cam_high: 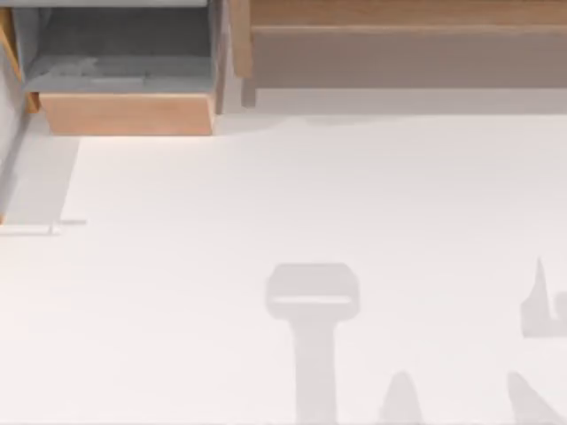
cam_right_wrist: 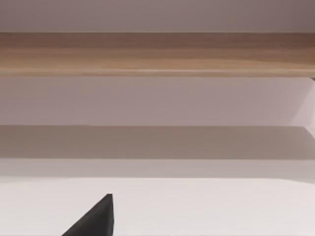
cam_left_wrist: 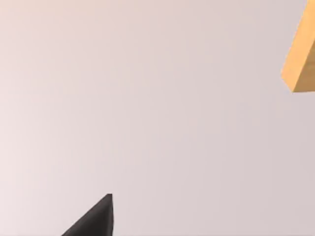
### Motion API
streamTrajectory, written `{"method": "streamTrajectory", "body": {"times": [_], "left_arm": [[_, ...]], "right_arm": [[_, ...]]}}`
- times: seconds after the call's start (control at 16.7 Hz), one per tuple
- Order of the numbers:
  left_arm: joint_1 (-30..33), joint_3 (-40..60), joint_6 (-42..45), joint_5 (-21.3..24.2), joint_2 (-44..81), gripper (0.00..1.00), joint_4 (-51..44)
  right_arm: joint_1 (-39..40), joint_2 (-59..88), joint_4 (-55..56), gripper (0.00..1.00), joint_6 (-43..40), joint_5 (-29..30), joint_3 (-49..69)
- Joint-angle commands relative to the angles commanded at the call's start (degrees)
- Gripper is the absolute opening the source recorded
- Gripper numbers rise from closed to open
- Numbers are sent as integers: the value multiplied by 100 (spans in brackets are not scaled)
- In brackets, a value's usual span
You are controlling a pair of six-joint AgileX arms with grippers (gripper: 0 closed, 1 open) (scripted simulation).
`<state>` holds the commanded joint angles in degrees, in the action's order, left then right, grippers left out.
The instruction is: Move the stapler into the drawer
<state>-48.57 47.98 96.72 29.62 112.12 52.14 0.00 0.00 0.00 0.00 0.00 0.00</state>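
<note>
A pale white table [cam_high: 292,204] carries everything. Toward eleven o'clock the drawer [cam_high: 124,113] stands pulled open on it, tan front panel facing the table's centre, grey interior behind. From twelve to two o'clock a wide wooden unit [cam_high: 407,44] runs along the far edge.

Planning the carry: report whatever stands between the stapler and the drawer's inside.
The stapler is hard to tell from the pale table. The drawer stands open at the top view's upper left; its own tan front panel rises between tabletop and grey interior. Nothing else visible blocks the way.
</note>
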Motion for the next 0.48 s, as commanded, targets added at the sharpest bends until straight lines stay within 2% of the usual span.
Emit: {"method": "streamTrajectory", "body": {"times": [0.24, 0.48], "left_arm": [[208, -1307, -81, 660, 89, 100, 1944], [575, -2077, -401, 1209, 169, 100, 3227]], "right_arm": [[0, 0, 0, 100, 0, 0, 0], [0, 0, 0, 100, 0, 0, 0]]}}
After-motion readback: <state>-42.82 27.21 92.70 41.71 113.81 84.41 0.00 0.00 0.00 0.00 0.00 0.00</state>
